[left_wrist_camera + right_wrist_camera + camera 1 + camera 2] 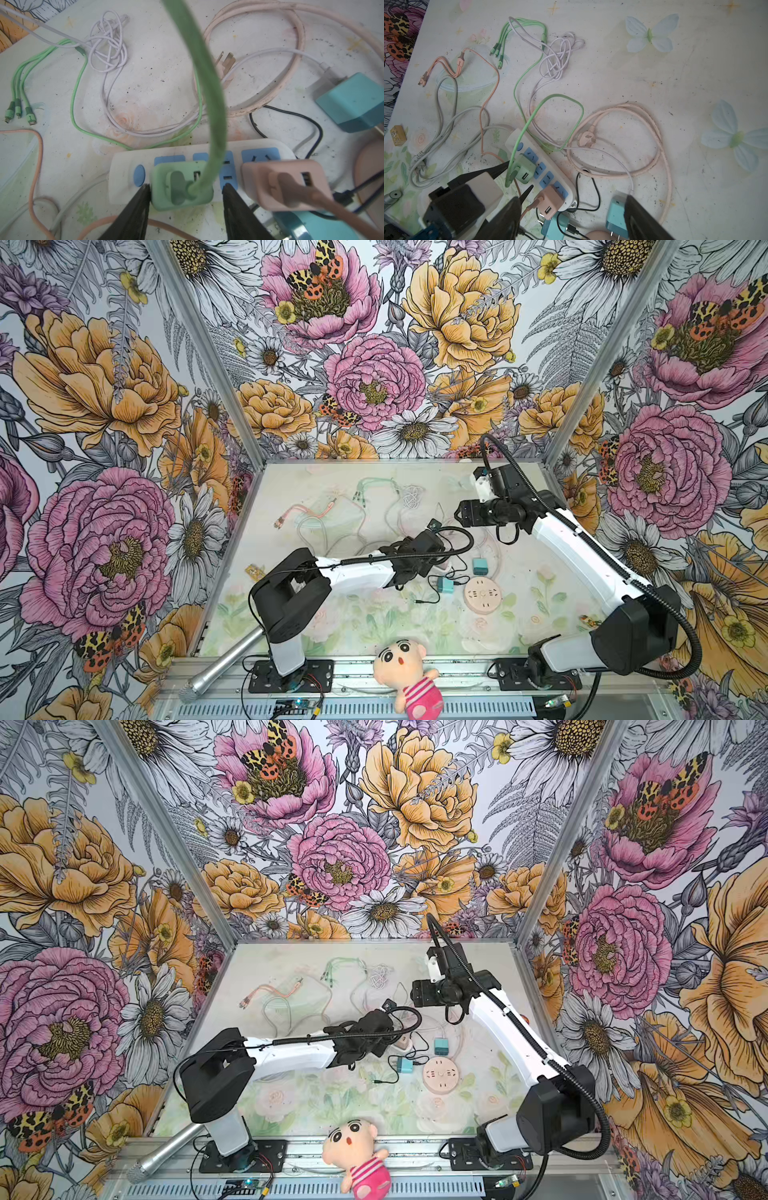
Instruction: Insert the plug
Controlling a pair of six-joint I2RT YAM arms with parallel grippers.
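We see the green plug standing on the white power strip, over the socket next to the round blue switch (we can't tell if its prongs are all the way in). A green cable runs out of its face and loops up toward the camera.

The left fingers are spread, one on each side of the plug. One is right against the plug's side by the switch. The other stands just off the opposite side, so we mark them released, not clamped.

A pink plug sits on the same strip toward its far end, with a pink cable coming out of it. Bare blue sockets show between the two plugs.

The strip lies on the tabletop near the middle, mostly hidden under the left arm in both top views.

The right fingers are spread wide with nothing between them. In both top views the right arm is raised behind the strip, well apart from it.

- Blue charger: on the tabletop, beside the strip's far end.
- Pale pink cord: coiled behind the strip.
- White cable: tangled, further back.
- Round pink socket disc: near the front right of the strip.
- Plush doll and a microphone: on the front rail.
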